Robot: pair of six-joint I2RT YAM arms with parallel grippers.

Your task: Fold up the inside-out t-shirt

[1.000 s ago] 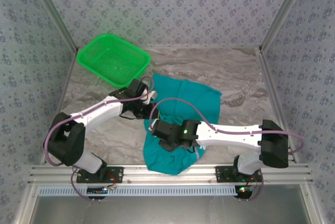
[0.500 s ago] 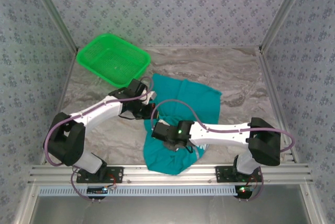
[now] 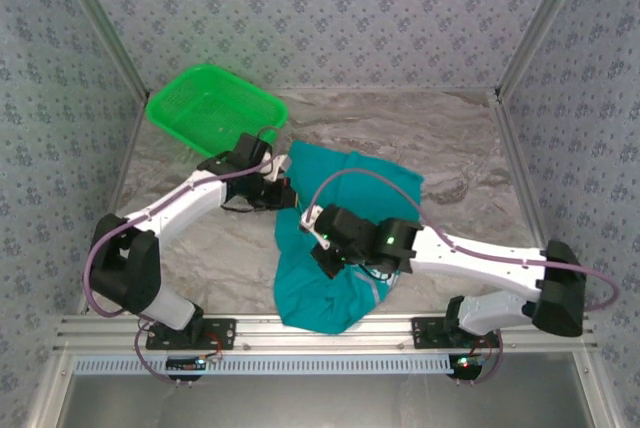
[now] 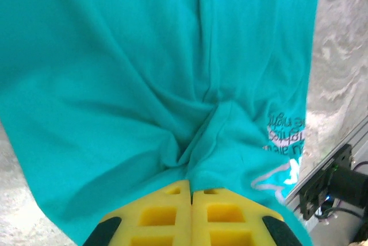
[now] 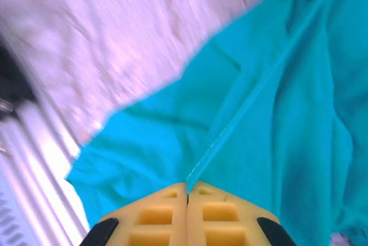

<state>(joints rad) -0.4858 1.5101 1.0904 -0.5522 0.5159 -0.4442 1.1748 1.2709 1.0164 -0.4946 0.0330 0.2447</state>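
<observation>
Grey marbled tabletop (image 3: 450, 138), boxed in by patterned walls (image 3: 330, 18), carries a green mesh basket (image 3: 215, 113) at far left. Just right of it, the left gripper (image 4: 191, 187) has its yellow fingers pressed together on a bunched fold of the teal t-shirt (image 3: 370, 183) (pale lettering shows on the cloth nearby). The shirt lies crumpled mid-table, reaching the near rail (image 3: 320, 328). At its left side the right gripper (image 5: 187, 187) pinches a raised ridge of cloth, fingers closed tight.
</observation>
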